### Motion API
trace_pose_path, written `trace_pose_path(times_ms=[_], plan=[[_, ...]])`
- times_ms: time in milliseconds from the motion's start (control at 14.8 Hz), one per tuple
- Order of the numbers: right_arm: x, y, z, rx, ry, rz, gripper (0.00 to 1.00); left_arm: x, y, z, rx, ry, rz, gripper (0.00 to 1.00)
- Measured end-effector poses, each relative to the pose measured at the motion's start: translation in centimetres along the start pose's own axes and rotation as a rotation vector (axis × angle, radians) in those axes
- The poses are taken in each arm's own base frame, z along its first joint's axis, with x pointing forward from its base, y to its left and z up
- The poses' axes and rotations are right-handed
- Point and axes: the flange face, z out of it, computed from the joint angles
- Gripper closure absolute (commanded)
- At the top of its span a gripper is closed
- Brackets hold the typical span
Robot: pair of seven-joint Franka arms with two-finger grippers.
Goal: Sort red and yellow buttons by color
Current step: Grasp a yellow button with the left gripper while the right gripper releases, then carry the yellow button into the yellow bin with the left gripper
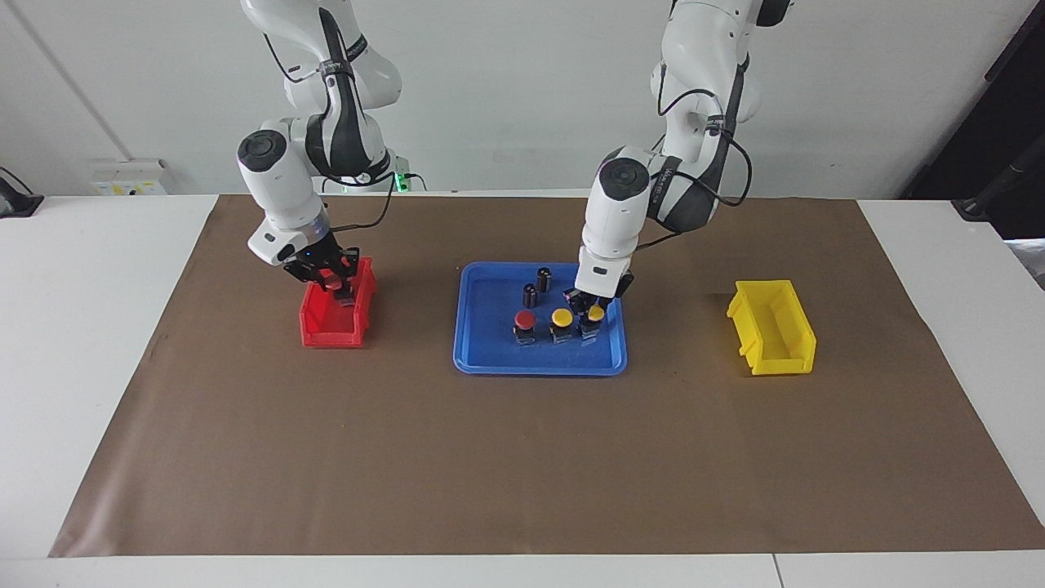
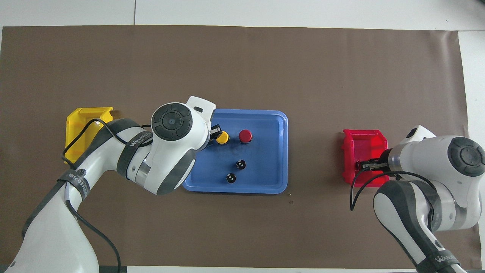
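Observation:
A blue tray (image 1: 490,355) holds a red button (image 1: 525,320) and two yellow buttons. One yellow button (image 1: 562,318) stands free beside the red one. My left gripper (image 1: 589,314) is down in the tray at the other yellow button (image 1: 598,312), which stands level with the rest. In the overhead view my left hand hides that button; the free yellow button (image 2: 222,137) and the red one (image 2: 245,135) show. My right gripper (image 1: 331,279) hangs over the red bin (image 1: 331,331), opening to let go of a second red button (image 1: 333,282).
Two small dark cylinders (image 1: 544,278) (image 1: 530,295) stand in the tray, nearer to the robots than the buttons. A yellow bin (image 1: 771,327) sits toward the left arm's end of the table. Brown paper (image 1: 522,457) covers the table.

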Motion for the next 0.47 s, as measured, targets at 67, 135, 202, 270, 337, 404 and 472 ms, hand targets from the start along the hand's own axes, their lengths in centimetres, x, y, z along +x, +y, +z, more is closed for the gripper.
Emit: trace_pose_path(times_ms=[67, 135, 202, 270, 337, 404, 472], plan=[[0.0, 0.0, 0.0, 0.0, 0.0, 0.0, 0.47, 0.4, 0.1, -1.5, 0.016, -0.009, -0.005, 0.99], [0.0, 0.0, 0.0, 0.0, 0.0, 0.0, 0.42, 0.8, -0.1, -3.1, 0.033, -0.017, -0.004, 0.99], [0.0, 0.0, 0.0, 0.0, 0.0, 0.0, 0.41, 1.2, -0.7, -4.8, 0.056, -0.021, 0.013, 0.99], [0.0, 0.0, 0.0, 0.0, 0.001, 0.0, 0.41, 1.9, -1.9, -6.4, 0.082, -0.025, 0.045, 0.99], [0.0, 0.0, -0.1, 0.0, 0.002, 0.0, 0.41, 2.9, -3.6, -7.9, 0.104, -0.039, 0.085, 0.99], [0.1, 0.0, -0.2, 0.0, 0.005, 0.0, 0.42, 4.4, -5.9, -9.2, 0.117, -0.056, 0.126, 0.99], [0.3, 0.0, -0.4, -0.001, 0.01, -0.001, 0.41, 6.3, -8.7, -10.4, 0.119, -0.068, 0.162, 0.99]])
